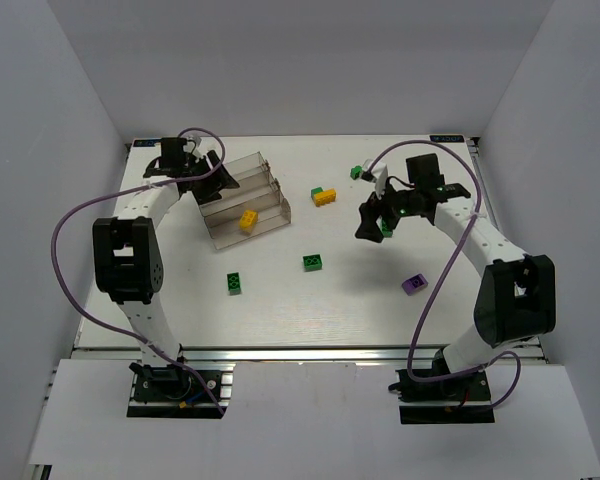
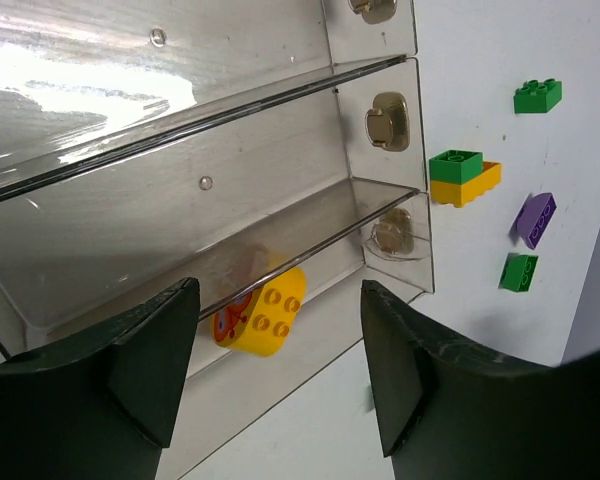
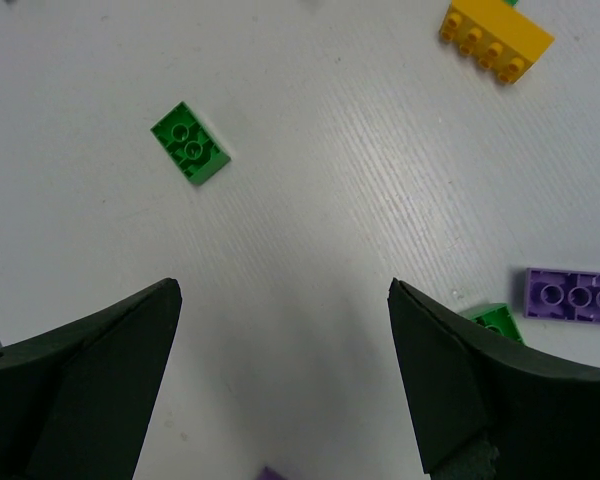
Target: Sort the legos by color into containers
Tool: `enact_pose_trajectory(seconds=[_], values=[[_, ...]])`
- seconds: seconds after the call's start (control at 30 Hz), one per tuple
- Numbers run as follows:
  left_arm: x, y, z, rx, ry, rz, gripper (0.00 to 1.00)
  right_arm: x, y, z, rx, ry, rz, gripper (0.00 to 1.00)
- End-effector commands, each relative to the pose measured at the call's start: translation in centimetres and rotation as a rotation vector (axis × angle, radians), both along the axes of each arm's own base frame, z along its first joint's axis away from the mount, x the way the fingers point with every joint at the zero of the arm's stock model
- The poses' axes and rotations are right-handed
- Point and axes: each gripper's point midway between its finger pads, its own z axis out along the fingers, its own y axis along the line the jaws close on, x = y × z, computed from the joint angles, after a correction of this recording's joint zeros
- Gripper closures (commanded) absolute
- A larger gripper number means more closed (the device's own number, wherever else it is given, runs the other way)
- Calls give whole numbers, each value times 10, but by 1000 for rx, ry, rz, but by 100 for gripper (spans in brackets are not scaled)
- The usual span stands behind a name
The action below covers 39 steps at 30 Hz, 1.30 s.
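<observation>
1 yellow brick [image 2: 263,312] lies in the lowest of the 3 steps of the clear tray [image 1: 260,180], with a green brick [image 1: 314,262] and a purple brick [image 1: 413,284] loose on the white table [image 1: 310,310], the left pincer [image 2: 277,295] released and empty at the tray, the right pincer [image 3: 283,290] released and empty above the table.

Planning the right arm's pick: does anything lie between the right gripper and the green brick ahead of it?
Nothing visible does. Only bare table lies between the open right gripper and the green brick; the yellow brick and purple brick lie aside.
</observation>
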Motion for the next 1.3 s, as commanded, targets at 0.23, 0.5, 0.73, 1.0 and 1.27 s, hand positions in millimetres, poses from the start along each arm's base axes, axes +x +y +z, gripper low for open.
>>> enact_pose_trajectory(seconds=[0.23, 0.5, 0.73, 1.0, 1.27], values=[[-23, 0, 87, 22, -198, -10, 52, 92, 45, 32, -60, -161, -146, 11], [-99, 0, 100, -37, -231, 43, 34, 148, 80, -20, -205, -422, 343, 19], [-149, 5, 94, -65, -225, 111, 29, 159, 70, -44, -225, -573, 639, 22], [-164, 15, 94, -40, -220, 141, 28, 171, 83, -67, -221, -612, 730, 22], [-170, 15, 96, -49, -226, 153, 28, 177, 91, -89, -219, -599, 722, 22]])
